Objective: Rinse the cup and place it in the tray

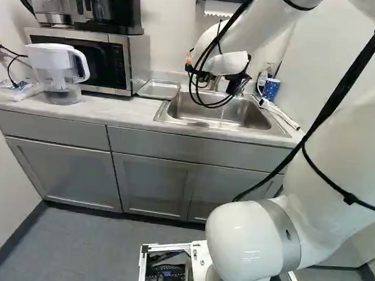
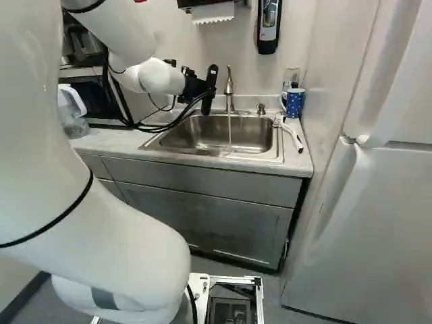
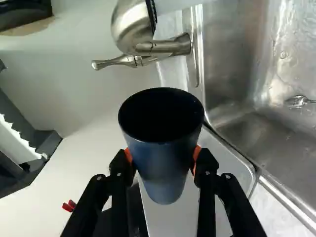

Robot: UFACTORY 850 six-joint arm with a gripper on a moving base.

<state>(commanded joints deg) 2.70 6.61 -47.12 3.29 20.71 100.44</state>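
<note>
A black two-fingered claw (image 2: 197, 88) grips a dark blue, tapered cup (image 3: 163, 168) between its orange pads (image 3: 129, 155), near the brushed-metal faucet (image 2: 229, 88). Water runs into the rectangular steel sink (image 2: 202, 138). Beside it, a shallow silver tray (image 1: 158, 89) lies near the pale worktop's (image 1: 123, 113) back edge.

Between the tips of the claw (image 2: 210, 88), the cup (image 3: 165, 182) is smooth with a soft sheen. Ahead, the faucet (image 3: 131, 29) is glossy metal; beside the claw, the sink (image 3: 232, 74) is duller, streaked metal. Below, the worktop (image 1: 114, 114) looks smooth.
</note>
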